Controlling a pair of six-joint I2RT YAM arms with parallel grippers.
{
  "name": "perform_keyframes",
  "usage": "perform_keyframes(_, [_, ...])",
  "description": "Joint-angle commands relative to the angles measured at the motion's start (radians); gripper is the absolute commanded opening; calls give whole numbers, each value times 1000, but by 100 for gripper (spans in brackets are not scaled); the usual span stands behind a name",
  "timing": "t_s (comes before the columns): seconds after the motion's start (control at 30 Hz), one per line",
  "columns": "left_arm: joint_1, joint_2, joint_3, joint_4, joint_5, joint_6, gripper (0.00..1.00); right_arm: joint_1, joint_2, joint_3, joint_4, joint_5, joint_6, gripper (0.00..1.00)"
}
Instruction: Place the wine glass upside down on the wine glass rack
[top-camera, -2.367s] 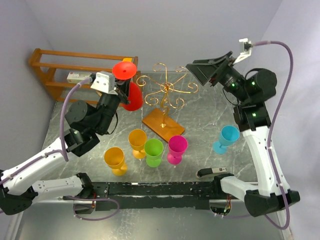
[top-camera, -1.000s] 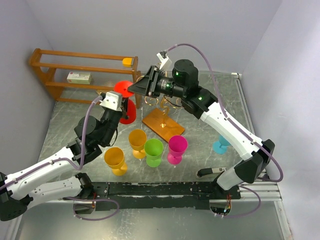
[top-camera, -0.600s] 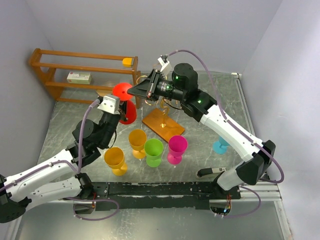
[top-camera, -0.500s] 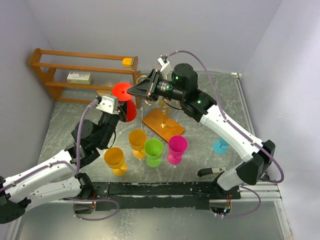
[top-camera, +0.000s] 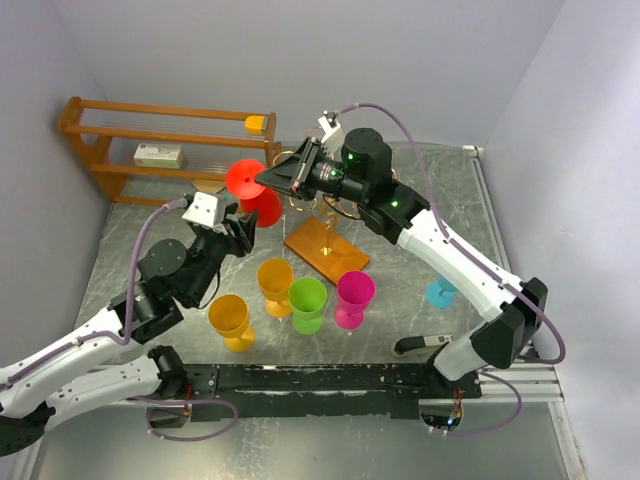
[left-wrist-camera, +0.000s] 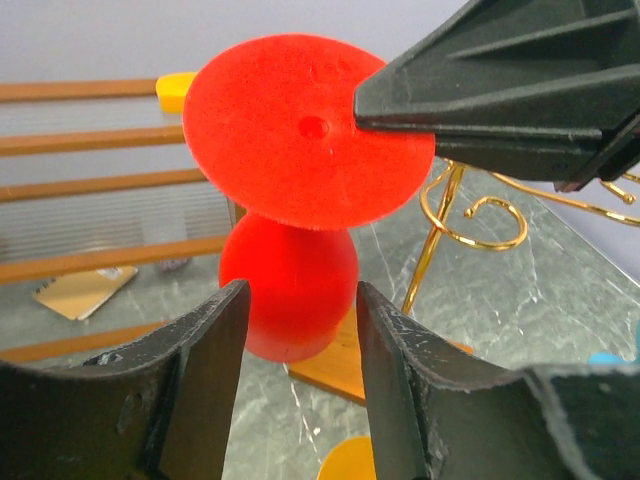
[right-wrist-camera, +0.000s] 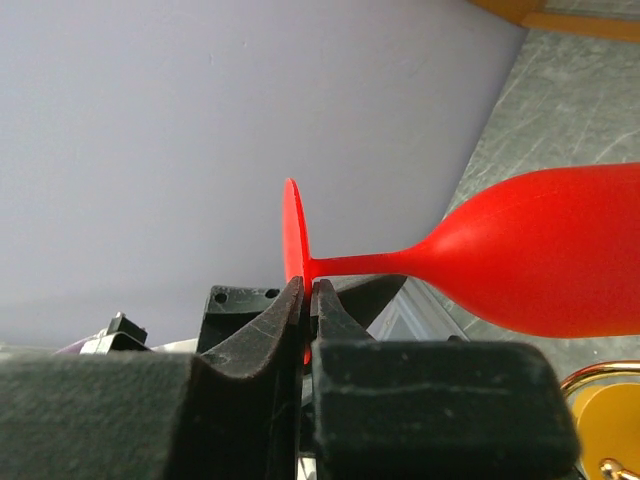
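Observation:
The red wine glass (top-camera: 262, 205) hangs upside down in the air, foot up and bowl down, left of the gold wire wine glass rack (top-camera: 335, 200). My right gripper (top-camera: 264, 179) is shut on the rim of the glass's flat foot (right-wrist-camera: 292, 228); the bowl (right-wrist-camera: 550, 260) sticks out to the right in that wrist view. My left gripper (left-wrist-camera: 300, 305) is open just short of the bowl (left-wrist-camera: 288, 290), its fingers apart from it on either side. The rack's wooden base (top-camera: 325, 250) lies on the table to the right of the glass.
A brown wooden shelf unit (top-camera: 110, 170) stands at the back left with a white box (top-camera: 158, 155) and a yellow item (top-camera: 258, 124). Orange (top-camera: 230, 318), amber (top-camera: 275, 283), green (top-camera: 307, 300) and magenta (top-camera: 354, 295) glasses stand upright in front; a cyan one (top-camera: 440, 292) stands right.
My right gripper has closed on the red glass's foot rim. My left gripper has opened, let go of the stem and drawn back toward the front left.

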Motion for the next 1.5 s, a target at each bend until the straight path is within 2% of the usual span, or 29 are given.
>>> perform_keyframes(0.0, [4,-37,36,-128,20,-82,56,-1,14,-13,19,39,21,0])
perform_keyframes(0.4, [4,-74,10,-111,29,-99,54,-68,-9,-83,3,117,76,0])
perform_keyframes(0.77, [4,-57,-5,-69,20,-104,54,-80,-46,-63,-83,228,43,0])
perform_keyframes(1.47, [4,-53,-20,-68,-3,-109,55,-121,-23,-39,-68,341,-39,0])
